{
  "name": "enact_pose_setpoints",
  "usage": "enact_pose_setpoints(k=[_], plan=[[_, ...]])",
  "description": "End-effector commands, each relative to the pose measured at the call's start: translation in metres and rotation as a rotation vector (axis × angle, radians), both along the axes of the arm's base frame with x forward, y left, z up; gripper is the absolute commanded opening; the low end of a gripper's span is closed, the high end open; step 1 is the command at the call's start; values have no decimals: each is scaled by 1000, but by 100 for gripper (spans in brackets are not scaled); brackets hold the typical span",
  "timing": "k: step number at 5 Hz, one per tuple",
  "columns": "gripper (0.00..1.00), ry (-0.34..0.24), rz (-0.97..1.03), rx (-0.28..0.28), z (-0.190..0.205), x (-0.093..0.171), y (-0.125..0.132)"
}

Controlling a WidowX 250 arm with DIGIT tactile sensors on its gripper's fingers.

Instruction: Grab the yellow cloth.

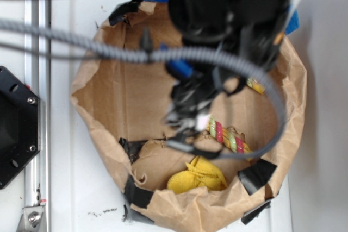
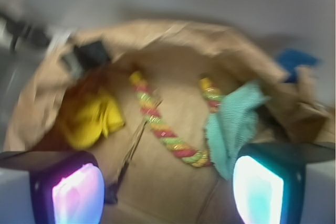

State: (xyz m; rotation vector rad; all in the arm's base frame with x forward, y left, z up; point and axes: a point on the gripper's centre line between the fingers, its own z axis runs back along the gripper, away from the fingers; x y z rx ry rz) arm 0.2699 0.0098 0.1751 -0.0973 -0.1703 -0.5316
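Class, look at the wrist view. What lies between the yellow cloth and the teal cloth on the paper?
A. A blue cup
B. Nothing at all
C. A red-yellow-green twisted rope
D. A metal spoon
C: the twisted rope curves across the brown paper, with the yellow cloth on one side and the teal cloth on the other.

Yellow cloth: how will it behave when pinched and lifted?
Probably floppy: the yellow cloth lies bunched in soft folds, so it should drape and sag from the gripper. Likely light, being small thin fabric. The woven surface looks grippy rather than slick. Unlikely to roll; a push would probably just crumple it against the paper bag.
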Motion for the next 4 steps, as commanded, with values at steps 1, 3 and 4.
enact_pose_setpoints(k=[1, 3, 4], plan=[[100, -108, -474, -31, -18, -12, -11], [100, -140, -712, -74, -78, 1, -12], [100, -186, -774, -65, -94, 4, -30]])
